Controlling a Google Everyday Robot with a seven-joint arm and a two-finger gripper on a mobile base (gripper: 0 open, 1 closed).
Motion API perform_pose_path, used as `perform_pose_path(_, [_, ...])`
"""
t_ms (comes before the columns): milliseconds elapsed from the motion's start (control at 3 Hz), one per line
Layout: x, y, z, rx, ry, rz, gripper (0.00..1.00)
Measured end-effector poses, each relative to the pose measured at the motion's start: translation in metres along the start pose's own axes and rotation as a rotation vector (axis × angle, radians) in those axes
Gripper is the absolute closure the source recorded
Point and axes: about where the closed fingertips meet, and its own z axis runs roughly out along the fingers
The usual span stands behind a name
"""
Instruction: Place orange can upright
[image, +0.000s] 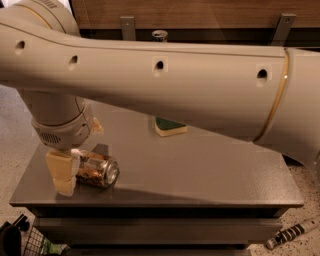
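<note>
The orange can (96, 170) lies on its side near the front left of the grey table (200, 170), its silver end facing right. My gripper (79, 150) hangs from the wrist over the can's left end and is open. One cream finger (62, 172) stands in front of the can and hides its left end. The other finger (96, 126) shows behind it, apart from the can. The can rests on the table, not lifted.
A green and yellow sponge (170, 128) lies at the table's back middle, partly hidden by my arm (200, 85), which spans the whole view. A can top (159, 35) shows behind the arm. A wire basket (30, 244) and a striped tool (292, 234) lie on the floor.
</note>
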Motion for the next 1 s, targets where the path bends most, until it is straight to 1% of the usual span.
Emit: perform_pose_path(1000, [-0.0042, 0.0016, 0.0002, 0.006, -0.012, 0.000, 0.87])
